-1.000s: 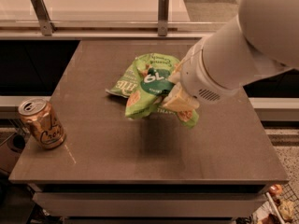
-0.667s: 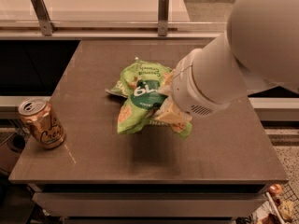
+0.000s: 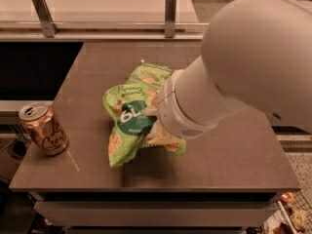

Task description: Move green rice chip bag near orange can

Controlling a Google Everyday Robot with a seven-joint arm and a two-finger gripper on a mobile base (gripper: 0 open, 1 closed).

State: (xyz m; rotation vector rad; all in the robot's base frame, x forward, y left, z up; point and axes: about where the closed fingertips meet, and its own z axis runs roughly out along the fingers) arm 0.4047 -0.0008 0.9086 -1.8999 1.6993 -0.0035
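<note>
Camera view puts the broad brown stone-look counter (image 3: 234, 165) under everything, and over its right half you have the big white rounded robot arm (image 3: 253, 67) reaching in from the right. The gripper (image 3: 157, 125) sits at the end of that arm, over the middle of the counter and buried in the crumpled top of the bright green crinkly rice chip bag (image 3: 129, 121). You cannot see the fingers themselves behind the wrist. Since the bag hangs bunched from that spot with a shadow on the counter below it, I judge them closed on the bag's upper right part. The bag's long axis runs from the wrist down toward the front left, its loose end nearest the counter's front edge. Just behind it a duller green snack bag (image 3: 151, 74) lies flat, partly covered. The small copper-orange drink can with dark script (image 3: 44, 129) stands upright by the front left corner, well apart from the held bag and straight off to its left in the picture. So your carry runs leftward across bare counter, stopping short of the can.
</note>
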